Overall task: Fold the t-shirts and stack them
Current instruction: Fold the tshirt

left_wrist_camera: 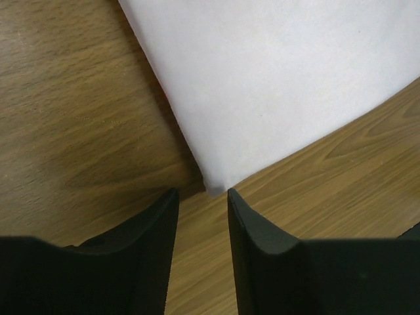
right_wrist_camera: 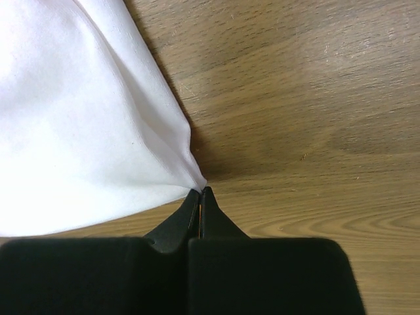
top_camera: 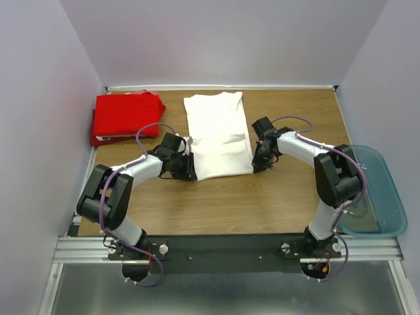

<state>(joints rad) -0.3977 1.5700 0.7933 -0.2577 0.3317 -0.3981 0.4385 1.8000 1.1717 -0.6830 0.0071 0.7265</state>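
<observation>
**Figure. Two arms at the near hem of a shirt; overhead and wrist views.**

The white t-shirt [top_camera: 216, 134] lay flat at the centre of the table [top_camera: 289, 203], a long panel running from 12 to 6 o'clock. The red t-shirt [top_camera: 126, 115] sat already folded at 10 o'clock, well apart from it. A blue tub [top_camera: 377, 190] overhung the table edge at 4 o'clock.

*Risk.* Only one near corner was gripped. If the right arm lifted or carried alone, the cloth would probably pivot about its free 7 o'clock corner and drag across the wood. That would skew the panel and leave a crooked fold. The left jaws might close on bare table, or catch only the upper layer. The fine pinch on the right also looked liable to slip under tension, since very little cloth sat between the tips.

*Hands.* The left gripper [left_wrist_camera: 202, 191] stood at the shirt's 7 o'clock corner, fingers parted to a moderate gap. The corner tip lay at the mouth of that gap, flat on the table and unclamped. Whether either finger touched it could not be told. The right gripper [right_wrist_camera: 200, 190], at the 5 o'clock corner, was closed tight on the very tip of the cloth, which puckered toward the pinch.
</observation>
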